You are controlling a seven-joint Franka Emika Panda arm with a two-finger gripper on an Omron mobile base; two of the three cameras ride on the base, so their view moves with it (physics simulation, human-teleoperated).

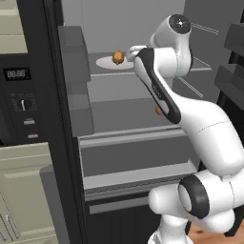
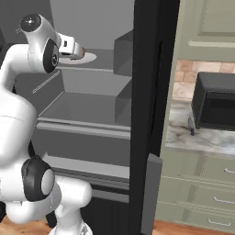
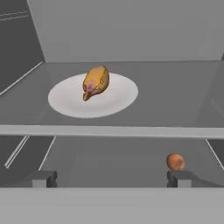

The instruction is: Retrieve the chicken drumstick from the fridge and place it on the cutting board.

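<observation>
Chicken drumstick (image 3: 96, 83) is what the arm is reaching for, and it is not yet in hand: the gripper (image 3: 111, 178) stands wide open and empty, its two dark finger tips (image 3: 43, 178) spread far apart at the bottom of the hand view, level with the front edge of the shelf and short of the meat. Beyond them the drumstick lies on a white plate (image 3: 65, 100) on an upper shelf (image 3: 175, 94) inside the fridge (image 1: 143, 138), near the plate's middle. One shelf lower, just beside the right finger tip in the hand view, sits a small orange-red ball (image 3: 175, 161), which is not wanted. So the step appears to be the approach before the grasp. Next, I judge, the hand must rise a little and push forward over the plate until the fingers straddle the drumstick, then close
</observation>
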